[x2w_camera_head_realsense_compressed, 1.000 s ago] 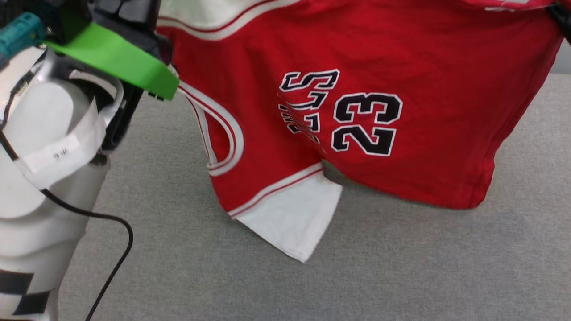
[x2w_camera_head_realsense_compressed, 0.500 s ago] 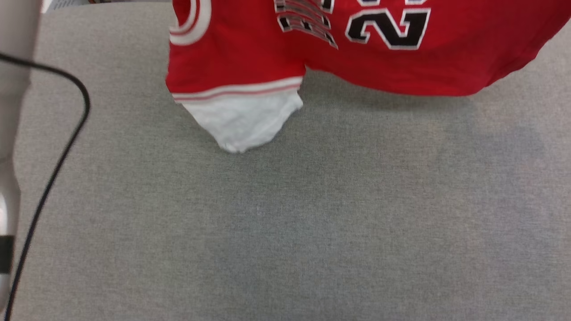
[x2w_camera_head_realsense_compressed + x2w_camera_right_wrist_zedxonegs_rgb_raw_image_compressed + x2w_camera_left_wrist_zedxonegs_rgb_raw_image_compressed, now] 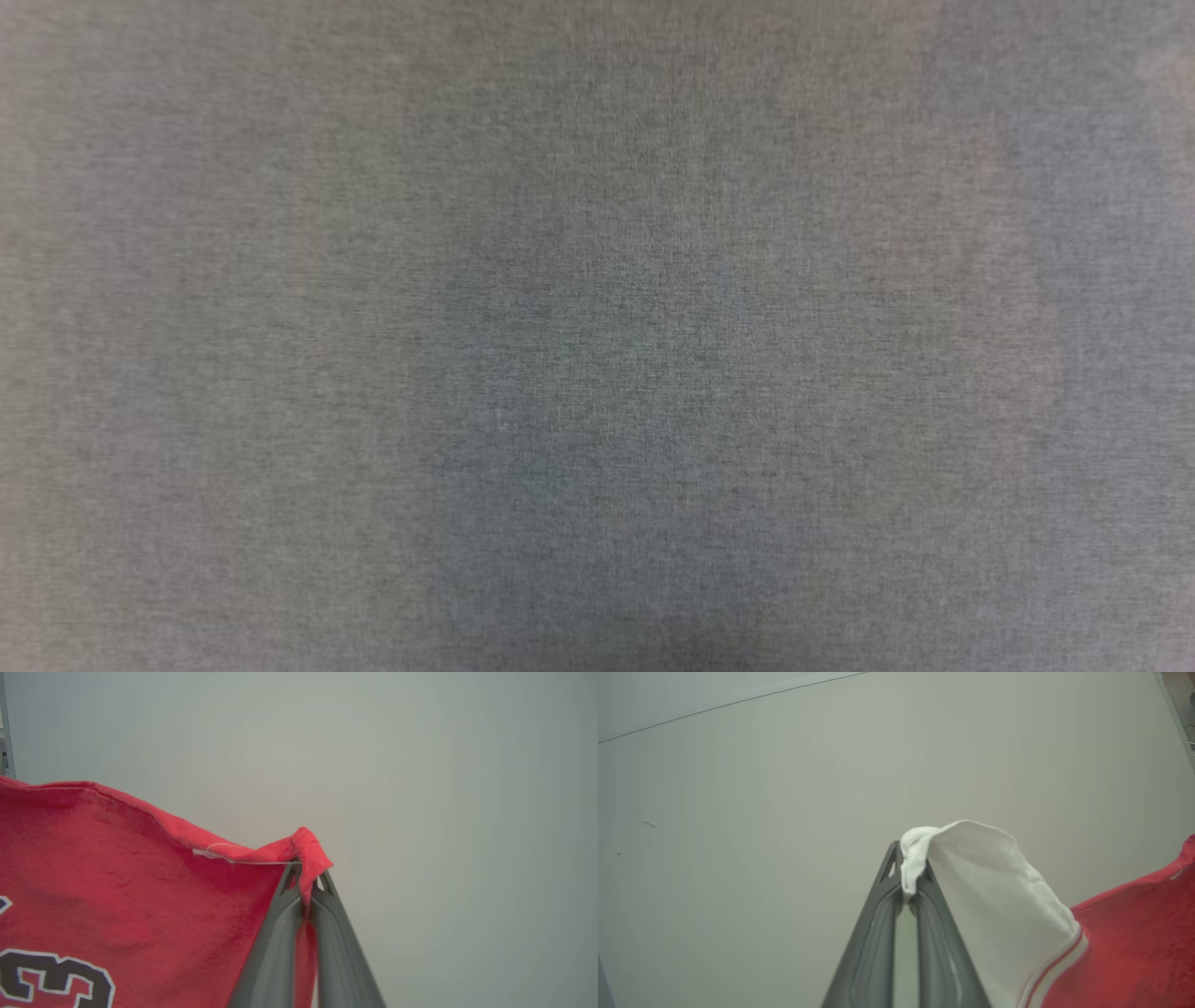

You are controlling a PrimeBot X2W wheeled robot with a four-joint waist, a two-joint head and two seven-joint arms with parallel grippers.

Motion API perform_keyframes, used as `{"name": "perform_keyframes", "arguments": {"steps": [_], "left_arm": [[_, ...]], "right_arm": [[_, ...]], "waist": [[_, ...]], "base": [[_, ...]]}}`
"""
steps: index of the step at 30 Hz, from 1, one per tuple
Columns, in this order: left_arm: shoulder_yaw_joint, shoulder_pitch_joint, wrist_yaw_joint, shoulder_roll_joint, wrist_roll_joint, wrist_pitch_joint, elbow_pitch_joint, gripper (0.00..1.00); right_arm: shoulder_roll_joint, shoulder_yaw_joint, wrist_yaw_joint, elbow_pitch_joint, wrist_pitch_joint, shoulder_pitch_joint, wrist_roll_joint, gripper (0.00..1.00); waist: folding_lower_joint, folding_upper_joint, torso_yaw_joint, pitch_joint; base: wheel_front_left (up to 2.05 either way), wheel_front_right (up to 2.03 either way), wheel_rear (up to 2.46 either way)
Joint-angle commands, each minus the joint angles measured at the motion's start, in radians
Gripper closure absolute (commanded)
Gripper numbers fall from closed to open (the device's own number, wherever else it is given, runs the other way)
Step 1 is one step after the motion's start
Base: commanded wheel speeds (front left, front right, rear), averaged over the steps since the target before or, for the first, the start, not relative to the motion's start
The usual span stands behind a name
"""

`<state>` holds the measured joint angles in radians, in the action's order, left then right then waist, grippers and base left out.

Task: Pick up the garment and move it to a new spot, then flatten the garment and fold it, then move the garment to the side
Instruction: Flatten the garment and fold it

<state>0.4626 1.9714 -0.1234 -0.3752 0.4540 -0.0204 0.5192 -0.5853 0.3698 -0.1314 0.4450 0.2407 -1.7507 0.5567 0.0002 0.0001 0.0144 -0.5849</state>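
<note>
- Looking down, the head view takes in a grey surface, finely woven, matte and flat (a soft shadow darkens its middle).
- Left wrist view: the left gripper has its fingers pressed together on a bunched edge of the white sleeve. The garment trails off to the right of the fingers, thin soft jersey with striped trim where white meets red.
- Right wrist view: the right gripper is pinched tight on a red corner. The cloth hangs away to the left and carries a black, white-edged numeral.
- By my reading, the garment's long axis runs gripper to gripper, each arm holding one end. Laying it flat likely calls for lowering both together with the span taut.
</note>
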Motion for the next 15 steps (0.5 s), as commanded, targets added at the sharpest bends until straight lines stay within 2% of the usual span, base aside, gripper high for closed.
{"name": "perform_keyframes", "arguments": {"steps": [1,7,15], "left_arm": [[0.001,0.025,-0.003,-0.006,-0.012,-0.004,0.009,1.0],[0.014,-0.016,-0.004,-0.015,0.005,-0.027,0.034,1.0],[0.041,-0.15,-0.005,-0.034,0.03,-0.082,0.08,1.0]], "right_arm": [[0.004,0.02,0.001,0.025,-0.019,-0.036,-0.007,1.0],[0.008,0.103,0.001,0.133,-0.073,-0.1,0.018,1.0],[0.011,0.237,0.001,0.227,-0.15,-0.015,0.102,1.0]], "waist": [[-0.0002,-0.0001,-0.016,-0.058],[-0.0002,-0.0001,-0.013,-0.097],[-0.0002,-0.0001,-0.011,-0.124]], "base": [[0.0,0.0,0.0],[0.0,0.0,0.0],[0.0,0.0,0.0]]}}
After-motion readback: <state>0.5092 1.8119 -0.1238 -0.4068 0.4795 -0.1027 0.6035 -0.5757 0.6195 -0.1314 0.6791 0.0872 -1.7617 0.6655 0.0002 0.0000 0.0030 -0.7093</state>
